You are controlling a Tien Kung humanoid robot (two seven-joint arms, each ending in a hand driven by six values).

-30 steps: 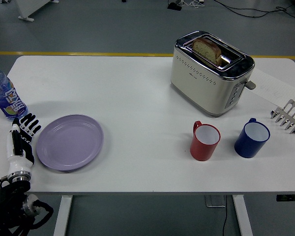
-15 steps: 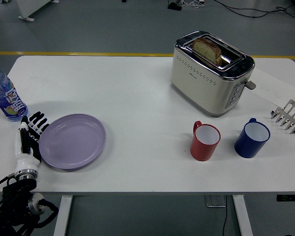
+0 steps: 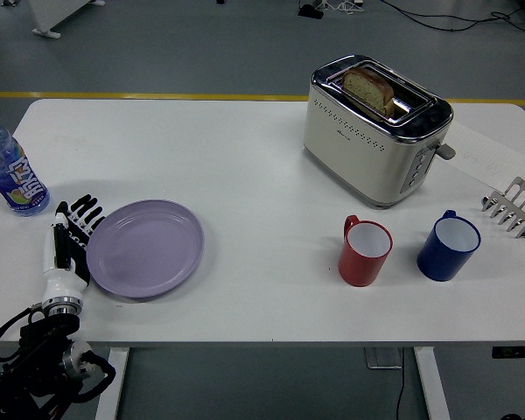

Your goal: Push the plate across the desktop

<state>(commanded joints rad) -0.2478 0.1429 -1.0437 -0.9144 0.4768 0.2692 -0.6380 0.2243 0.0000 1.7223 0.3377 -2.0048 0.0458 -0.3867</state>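
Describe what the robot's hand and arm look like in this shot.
Only the left hand shows: black segmented fingers, a white back and palm section, and a silver ring at the wrist. Below it, the arm is black with looped black cables beside a silver joint. The right arm is out of view.

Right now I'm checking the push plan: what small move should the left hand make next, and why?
Probably push on to the right: the left hand sits flat against the left rim of the plate, with bare table ahead before the red mug.
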